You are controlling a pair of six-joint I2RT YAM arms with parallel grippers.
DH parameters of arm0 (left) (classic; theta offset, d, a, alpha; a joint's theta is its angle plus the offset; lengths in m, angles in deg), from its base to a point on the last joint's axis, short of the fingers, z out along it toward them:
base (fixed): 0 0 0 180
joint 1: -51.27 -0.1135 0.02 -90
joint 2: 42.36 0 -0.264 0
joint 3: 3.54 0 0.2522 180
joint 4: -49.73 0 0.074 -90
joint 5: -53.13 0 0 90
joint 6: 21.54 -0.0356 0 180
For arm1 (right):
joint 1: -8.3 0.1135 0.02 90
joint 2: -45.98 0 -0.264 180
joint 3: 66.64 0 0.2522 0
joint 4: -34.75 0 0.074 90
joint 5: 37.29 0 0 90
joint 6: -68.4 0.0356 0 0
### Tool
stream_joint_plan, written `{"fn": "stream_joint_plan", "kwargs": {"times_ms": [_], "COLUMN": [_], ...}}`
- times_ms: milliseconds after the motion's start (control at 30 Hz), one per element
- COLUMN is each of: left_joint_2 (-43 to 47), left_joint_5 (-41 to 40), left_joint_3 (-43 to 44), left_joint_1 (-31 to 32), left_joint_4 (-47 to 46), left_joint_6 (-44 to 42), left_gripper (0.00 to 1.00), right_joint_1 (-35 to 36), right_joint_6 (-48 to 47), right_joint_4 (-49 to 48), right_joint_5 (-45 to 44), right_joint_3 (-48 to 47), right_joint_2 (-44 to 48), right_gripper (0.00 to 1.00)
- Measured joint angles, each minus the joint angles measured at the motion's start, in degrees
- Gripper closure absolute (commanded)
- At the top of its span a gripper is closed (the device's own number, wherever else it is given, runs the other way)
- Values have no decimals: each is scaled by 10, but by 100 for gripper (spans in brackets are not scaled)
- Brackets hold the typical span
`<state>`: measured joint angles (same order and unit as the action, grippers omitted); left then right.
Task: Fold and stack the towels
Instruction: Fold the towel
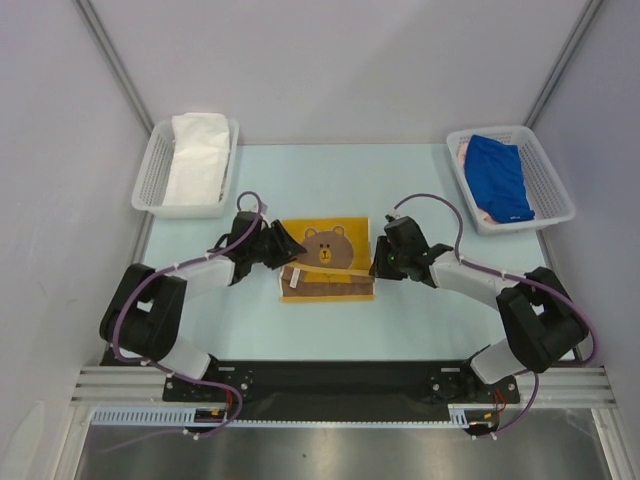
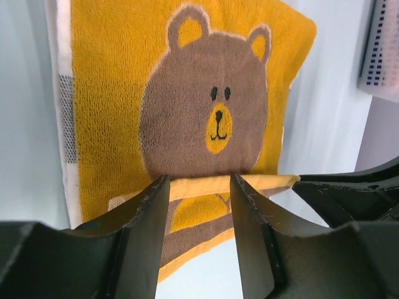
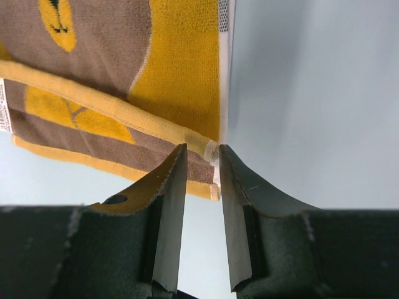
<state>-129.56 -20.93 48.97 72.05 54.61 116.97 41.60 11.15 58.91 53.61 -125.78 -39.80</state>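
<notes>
The brown and yellow bear towel (image 1: 325, 262) lies flat in the middle of the table, its near edge folded up over itself. My left gripper (image 1: 290, 245) is at the towel's left edge. In the left wrist view (image 2: 199, 180) it is open, and the folded edge of the towel (image 2: 199, 112) lies across the gap at its tips. My right gripper (image 1: 378, 262) is at the towel's right edge. In the right wrist view (image 3: 202, 149) its jaws stand a narrow gap apart, with the folded corner of the towel (image 3: 93, 62) between the tips.
A white mesh basket (image 1: 150, 175) at the back left holds a white towel (image 1: 197, 155). Another basket (image 1: 548, 185) at the back right holds a blue towel (image 1: 500, 175) over a pink one (image 1: 464, 155). That basket's edge shows in the left wrist view (image 2: 380, 50).
</notes>
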Motion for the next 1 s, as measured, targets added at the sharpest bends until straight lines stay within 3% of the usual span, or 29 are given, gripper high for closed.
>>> {"fn": "stream_joint_plan", "kwargs": {"times_ms": [433, 667, 800, 1000], "left_joint_2": [94, 171, 159, 23], "left_joint_5": [40, 40, 33, -10], "left_joint_3": [-103, -110, -52, 110], "left_joint_1": [1, 1, 2, 3], "left_joint_4": [-10, 9, 36, 54], "left_joint_6": [-1, -1, -8, -45], "left_gripper": [53, 45, 46, 51], "right_joint_1": [13, 22, 26, 26], "right_joint_6": [-4, -11, -13, -13], "right_joint_4": [3, 3, 0, 9], "right_joint_5": [23, 31, 33, 23], "right_joint_3": [30, 37, 60, 60], "right_joint_2": [68, 70, 70, 74], "right_gripper": [64, 65, 65, 65]}}
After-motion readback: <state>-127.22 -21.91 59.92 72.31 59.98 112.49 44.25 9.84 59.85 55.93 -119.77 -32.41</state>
